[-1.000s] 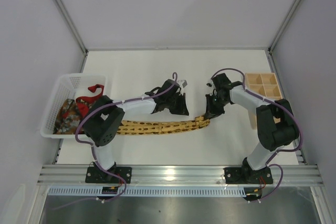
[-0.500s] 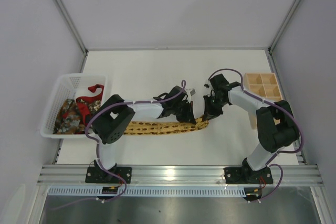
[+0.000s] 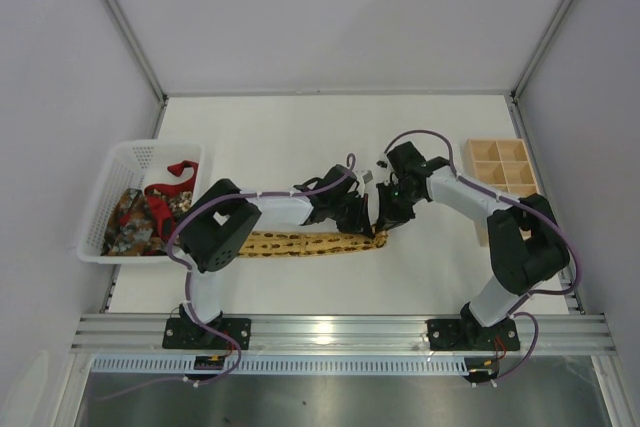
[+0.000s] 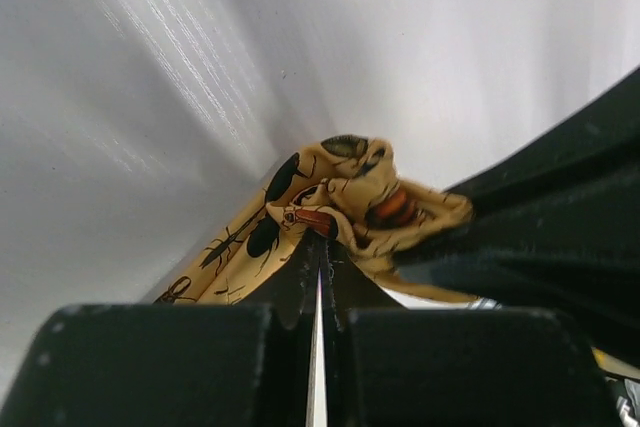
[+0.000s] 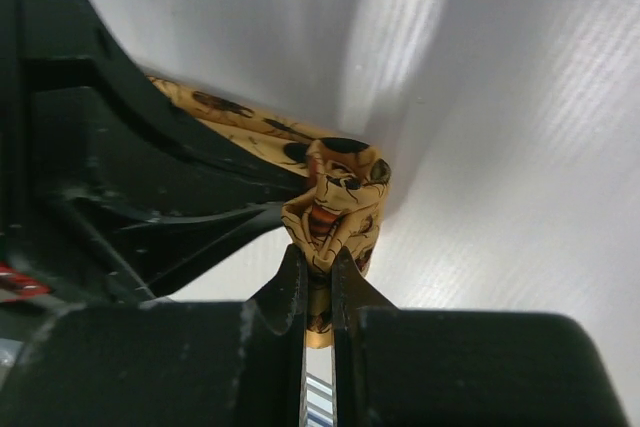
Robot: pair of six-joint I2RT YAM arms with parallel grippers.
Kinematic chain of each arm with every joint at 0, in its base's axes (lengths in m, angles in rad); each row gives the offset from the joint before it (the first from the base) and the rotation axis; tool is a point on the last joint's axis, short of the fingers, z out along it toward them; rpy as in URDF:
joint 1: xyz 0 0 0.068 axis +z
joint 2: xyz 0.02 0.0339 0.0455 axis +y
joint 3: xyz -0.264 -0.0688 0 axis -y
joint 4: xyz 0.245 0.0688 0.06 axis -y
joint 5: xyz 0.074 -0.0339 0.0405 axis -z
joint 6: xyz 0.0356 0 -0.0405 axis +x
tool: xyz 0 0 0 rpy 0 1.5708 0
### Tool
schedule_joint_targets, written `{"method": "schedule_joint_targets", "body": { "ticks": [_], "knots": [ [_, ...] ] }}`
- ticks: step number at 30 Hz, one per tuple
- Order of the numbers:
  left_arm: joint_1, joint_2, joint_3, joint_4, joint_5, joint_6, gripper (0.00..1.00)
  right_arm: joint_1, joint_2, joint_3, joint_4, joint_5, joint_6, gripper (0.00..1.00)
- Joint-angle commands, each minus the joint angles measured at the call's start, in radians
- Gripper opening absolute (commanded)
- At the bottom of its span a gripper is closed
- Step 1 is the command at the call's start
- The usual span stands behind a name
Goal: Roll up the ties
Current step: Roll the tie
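left arm [image 3: 270,209]: stretched low toward the centre, wrist tipped down | left gripper [image 4: 320,247]: jaws pressed together | right arm [image 3: 470,195]: folded inward, wrist tipped down | right gripper [image 5: 318,267]: jaws pinched on tie [image 5: 335,197] | both grippers: facing, just beside each other

Lab robot cell: plain white walls [image 3: 330,17], aluminium frame rail [image 3: 340,332].

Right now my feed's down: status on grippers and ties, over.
Right gripper shut on bunched end of yellow-gold patterned fabric necktie. Left gripper shut, tips at same bunch. Other ties in white plastic basket.
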Motion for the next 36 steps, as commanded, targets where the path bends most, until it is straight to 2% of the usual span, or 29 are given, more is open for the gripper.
{"method": "schedule_joint_targets", "body": {
  "ticks": [1,11,13,19,25,32,36],
  "knots": [
    [-0.005,0.004,0.01,0.034,-0.016,-0.014,0.0,0.038,-0.018,0.024,0.037,-0.095,0.072,0.0],
    [-0.005,-0.054,-0.062,0.031,-0.087,-0.023,0.01,0.063,0.038,-0.04,0.174,-0.134,0.184,0.0],
    [-0.005,-0.063,-0.094,0.04,-0.108,-0.031,0.06,0.066,0.051,-0.074,0.222,-0.131,0.218,0.0],
    [-0.006,-0.093,-0.163,0.05,-0.173,-0.042,0.09,0.081,0.12,-0.121,0.304,-0.083,0.251,0.0],
    [-0.006,-0.16,-0.197,0.025,-0.203,-0.016,0.18,0.102,0.178,-0.074,0.252,-0.007,0.208,0.0],
    [0.007,-0.321,-0.232,-0.093,-0.305,-0.001,0.12,0.128,0.198,-0.014,0.189,0.047,0.182,0.0],
    [0.038,-0.36,-0.226,-0.145,-0.384,0.027,0.11,0.141,0.213,0.015,0.155,0.085,0.177,0.0]
  ]
}}
